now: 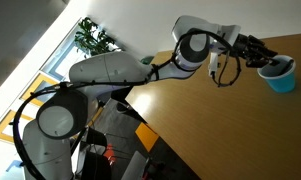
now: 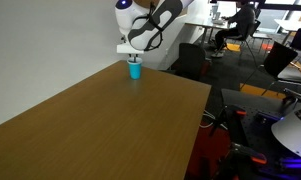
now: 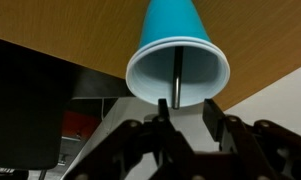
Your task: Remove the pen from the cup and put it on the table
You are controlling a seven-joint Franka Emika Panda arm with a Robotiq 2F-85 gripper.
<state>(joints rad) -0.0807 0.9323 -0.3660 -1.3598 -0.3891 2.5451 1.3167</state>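
The light-blue cup (image 3: pixel 178 52) stands on the tan wooden table (image 3: pixel 50 45); it also shows in both exterior views (image 1: pixel 281 78) (image 2: pixel 135 70). The dark pen (image 3: pixel 176 72) stands inside the cup, its end sticking up past the whitish rim. In the wrist view my gripper (image 3: pixel 185 112) is open, its two fingers just short of the cup's rim, with the pen's end near the one finger and nothing held. In an exterior view the gripper (image 1: pixel 262 58) sits right at the cup's mouth; in the other view (image 2: pixel 133 57) it hangs just above the cup.
The cup stands near the table's far edge (image 2: pixel 165 72). Office chairs (image 2: pixel 195 60) and desks stand beyond the table. A potted plant (image 1: pixel 94 38) stands by the window behind the arm's base (image 1: pixel 60 118).
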